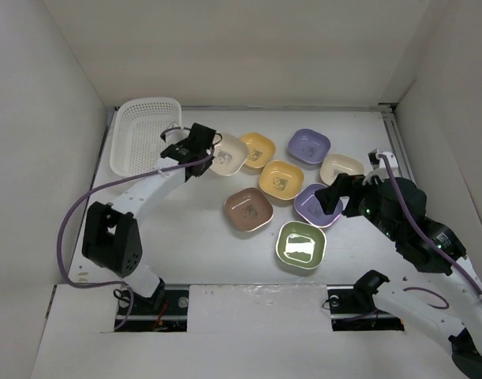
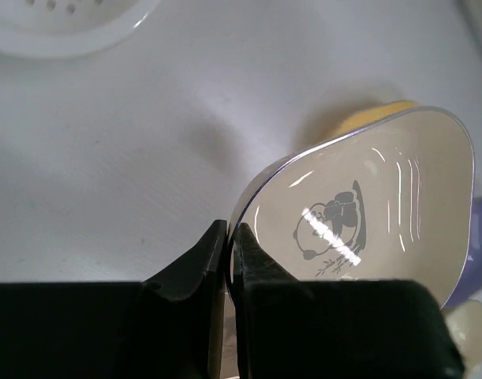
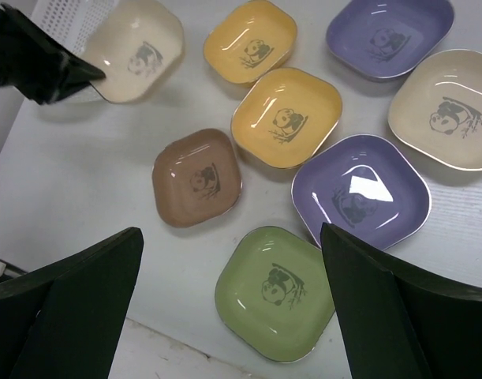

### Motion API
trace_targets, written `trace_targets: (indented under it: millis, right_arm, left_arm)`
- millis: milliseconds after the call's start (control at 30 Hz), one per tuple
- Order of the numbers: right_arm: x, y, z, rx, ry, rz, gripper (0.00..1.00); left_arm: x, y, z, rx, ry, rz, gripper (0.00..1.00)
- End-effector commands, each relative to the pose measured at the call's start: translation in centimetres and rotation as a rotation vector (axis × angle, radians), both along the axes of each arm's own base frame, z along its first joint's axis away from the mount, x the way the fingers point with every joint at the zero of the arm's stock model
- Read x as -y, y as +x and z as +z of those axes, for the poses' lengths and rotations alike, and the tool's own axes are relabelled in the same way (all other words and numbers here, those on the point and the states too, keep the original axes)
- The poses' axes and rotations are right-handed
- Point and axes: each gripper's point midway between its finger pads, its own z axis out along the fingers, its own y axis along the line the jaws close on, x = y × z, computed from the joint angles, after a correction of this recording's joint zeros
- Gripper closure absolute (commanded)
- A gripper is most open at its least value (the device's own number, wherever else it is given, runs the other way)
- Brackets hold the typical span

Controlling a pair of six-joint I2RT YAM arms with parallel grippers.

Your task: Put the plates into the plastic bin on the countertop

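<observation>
My left gripper (image 1: 209, 155) is shut on the near rim of a cream plate (image 1: 229, 154); the left wrist view shows its jaws pinching the rim (image 2: 232, 237) and the panda print (image 2: 335, 229), with the plate tilted up. The white plastic bin (image 1: 144, 134) stands at the far left, its rim also in the left wrist view (image 2: 59, 31). Two yellow plates (image 1: 258, 148) (image 1: 281, 179), two lavender plates (image 1: 308, 146) (image 1: 318, 204), a second cream plate (image 1: 341, 168), a brown plate (image 1: 248, 208) and a green plate (image 1: 300, 245) lie on the countertop (image 1: 185, 245). My right gripper (image 3: 233, 260) is open above the nearer lavender plate.
White walls enclose the countertop on the left, back and right. The left arm's purple cable (image 1: 91, 201) loops over the left side. The arm bases (image 1: 146, 296) sit at the near edge.
</observation>
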Motion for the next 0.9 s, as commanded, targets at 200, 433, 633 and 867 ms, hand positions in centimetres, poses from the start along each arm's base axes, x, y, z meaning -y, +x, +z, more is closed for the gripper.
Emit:
trace_targets:
  millis: [200, 433, 633, 867]
  right_arm:
    - [-1.6, -0.4, 1.3, 0.047, 0.07, 0.074, 0.0]
    - [-3.3, -0.6, 0.0, 0.036, 0.082, 0.159, 0.0]
    - [-3.4, -1.6, 0.1, 0.031, 0.11, 0.183, 0.0]
    - [-2.1, -2.6, 0.2, 0.03, 0.101, 0.163, 0.0]
  left_arm:
    - [-6.4, 5.1, 14.6, 0.27, -0.021, 0.037, 1.0]
    - [-16.7, 10.1, 15.1, 0.338, -0.115, 0.285, 1.0]
    - [-22.0, 14.7, 11.7, 0.353, -0.098, 0.36, 1.0]
    - [-24.7, 19.3, 4.3, 0.209, -0.109, 0.363, 1.0]
